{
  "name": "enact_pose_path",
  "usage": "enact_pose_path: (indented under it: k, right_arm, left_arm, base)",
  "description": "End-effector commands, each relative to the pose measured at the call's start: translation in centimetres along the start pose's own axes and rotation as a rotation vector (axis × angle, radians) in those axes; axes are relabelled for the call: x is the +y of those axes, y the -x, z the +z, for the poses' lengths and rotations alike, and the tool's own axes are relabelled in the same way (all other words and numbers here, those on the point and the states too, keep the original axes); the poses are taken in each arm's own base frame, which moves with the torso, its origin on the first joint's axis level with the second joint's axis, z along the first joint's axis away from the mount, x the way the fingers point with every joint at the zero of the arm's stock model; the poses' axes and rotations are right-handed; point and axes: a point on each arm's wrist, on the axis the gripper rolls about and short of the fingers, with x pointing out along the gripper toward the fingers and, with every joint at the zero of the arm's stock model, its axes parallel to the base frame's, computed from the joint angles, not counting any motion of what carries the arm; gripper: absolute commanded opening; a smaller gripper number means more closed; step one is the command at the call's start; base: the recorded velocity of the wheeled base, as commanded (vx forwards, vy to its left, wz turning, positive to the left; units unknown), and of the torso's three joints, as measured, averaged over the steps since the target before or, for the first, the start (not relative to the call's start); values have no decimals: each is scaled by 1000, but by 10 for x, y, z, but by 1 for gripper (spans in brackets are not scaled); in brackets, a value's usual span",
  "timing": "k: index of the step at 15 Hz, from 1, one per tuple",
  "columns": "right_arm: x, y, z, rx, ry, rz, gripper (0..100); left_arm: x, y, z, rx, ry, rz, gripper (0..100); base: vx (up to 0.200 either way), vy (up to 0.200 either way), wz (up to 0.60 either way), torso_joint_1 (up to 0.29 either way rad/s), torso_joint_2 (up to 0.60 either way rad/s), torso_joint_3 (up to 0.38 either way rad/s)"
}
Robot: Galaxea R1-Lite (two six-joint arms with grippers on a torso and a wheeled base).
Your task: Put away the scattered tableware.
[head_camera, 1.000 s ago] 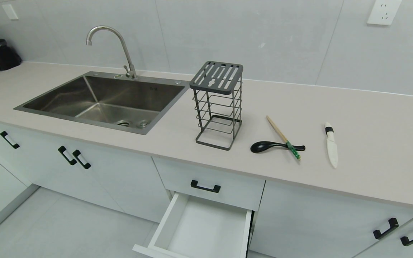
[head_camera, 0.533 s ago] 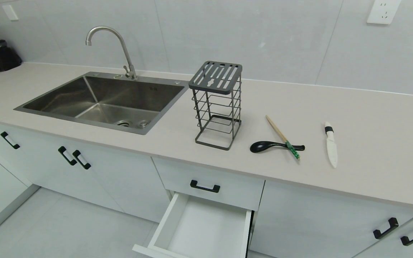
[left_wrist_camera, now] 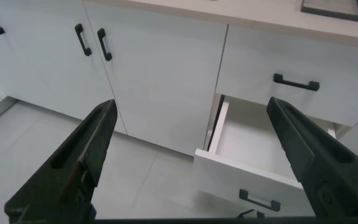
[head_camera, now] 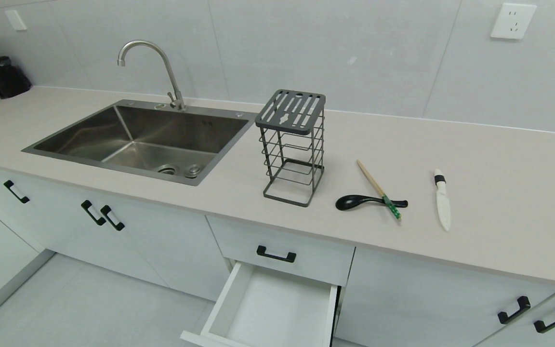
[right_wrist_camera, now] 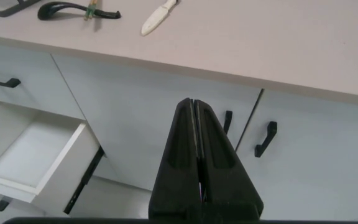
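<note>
Spread left end effector facing open drawer; pressed-together right end effector facing cabinet; on tabletop, chopsticks across spoon, knife near.

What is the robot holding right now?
Nothing. The left gripper is open and empty, the right gripper is shut on nothing; the spoon, chopsticks and knife lie on the counter.

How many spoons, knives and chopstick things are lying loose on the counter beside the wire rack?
Black spoon: 1
Wooden chopsticks with green tips: 1 set, lying across the spoon's handle; too close together to count the sticks
White knife with a black band: 1
Total: 3
</note>
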Motion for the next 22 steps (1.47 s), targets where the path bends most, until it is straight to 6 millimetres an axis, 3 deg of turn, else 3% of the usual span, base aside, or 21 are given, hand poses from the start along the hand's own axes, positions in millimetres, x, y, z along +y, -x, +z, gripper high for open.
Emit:
enact_pose_path:
  k: [1,10,13,15,18,19,22]
  right_arm:
    - [0,0,0,2,0,0,100]
    - [0,0,2,-18,-18,3,100]
    - [0,3,25,-243,44,28,100]
    - [3,2,32,-228,86,155,100]
    - [4,-21,73,-1,66,272,100]
    - [6,-43,101,64,62,325,100]
    - [9,-72,125,124,63,365,100]
  left_arm:
    - [0,0,0,1,2,1,100]
    - [0,0,0,1,-4,4,100]
    - [1,0,0,-1,1,36,100]
    - [1,0,0,-1,1,33,100]
    - [1,0,0,-2,10,33,100]
    - [1,0,0,-2,9,33,100]
    - [1,0,0,-2,10,33,100]
  base:
    - [0,0,0,261,-496,-232]
    - [0,0,0,64,-128,-60]
    - [0,0,0,0,0,0]
    - [0,0,0,0,0,0]
    - [0,0,0,0,0,0]
    - [0,0,0,0,0,0]
    - [0,0,0,0,0,0]
